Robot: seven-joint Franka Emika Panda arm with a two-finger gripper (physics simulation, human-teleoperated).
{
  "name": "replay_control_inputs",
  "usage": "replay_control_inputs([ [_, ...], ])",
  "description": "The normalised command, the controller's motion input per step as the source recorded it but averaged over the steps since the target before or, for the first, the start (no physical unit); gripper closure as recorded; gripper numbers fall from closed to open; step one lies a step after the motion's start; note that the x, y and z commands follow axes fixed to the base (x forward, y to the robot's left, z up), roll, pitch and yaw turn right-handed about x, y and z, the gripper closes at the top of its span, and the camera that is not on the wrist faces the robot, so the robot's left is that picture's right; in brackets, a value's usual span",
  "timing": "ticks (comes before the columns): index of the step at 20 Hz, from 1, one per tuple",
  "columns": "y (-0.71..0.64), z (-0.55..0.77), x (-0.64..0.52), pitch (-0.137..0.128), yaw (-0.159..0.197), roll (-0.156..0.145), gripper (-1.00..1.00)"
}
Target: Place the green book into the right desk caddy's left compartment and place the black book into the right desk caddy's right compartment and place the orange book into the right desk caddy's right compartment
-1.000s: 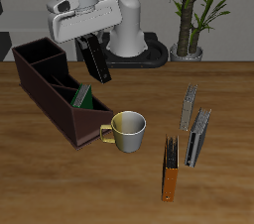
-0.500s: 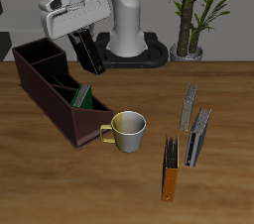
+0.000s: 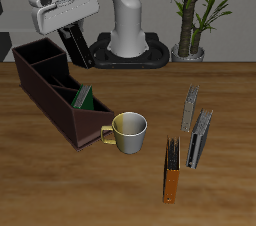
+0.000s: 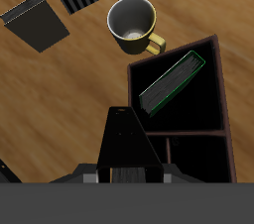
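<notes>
My gripper (image 3: 72, 30) is shut on the black book (image 3: 79, 46), which hangs tilted beside the back end of the right desk caddy (image 3: 48, 98). In the wrist view the black book (image 4: 124, 145) fills the foreground beside the caddy (image 4: 224, 89). The green book (image 3: 83, 97) leans inside the caddy's large front section, also seen from the wrist as the green book (image 4: 171, 81). The small divided sections sit beside the held book. The orange book (image 3: 172, 176) stands near the table's front edge.
A cream mug (image 3: 129, 130) stands right beside the caddy's near end. Two slim grey books (image 3: 189, 108) (image 3: 200, 137) stand upright behind the orange book. A potted plant (image 3: 190, 15) and the robot base (image 3: 130, 45) are at the back.
The gripper has carried the black book up and back, away from the mug and toward the caddy's far end. Nothing on the table has moved.
</notes>
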Motion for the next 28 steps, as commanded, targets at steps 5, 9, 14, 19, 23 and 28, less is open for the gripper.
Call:
replay_control_inputs([
  [5, -0.24, -0.08, -0.33, 0.014, 0.057, -0.025, 1.0],
  [9, -0.35, 0.06, -0.18, -0.007, 0.011, -0.061, 1.0],
  [14, -0.29, 0.0, -0.19, 0.029, -0.019, -0.047, 1.0],
  [19, -0.17, -0.01, -0.31, -0.026, -0.03, -0.079, 1.0],
  [23, -0.19, -0.04, -0.31, -0.067, -0.028, -0.118, 1.0],
  [28, -0.08, -0.28, -0.19, 0.038, 0.003, -0.01, 1.0],
])
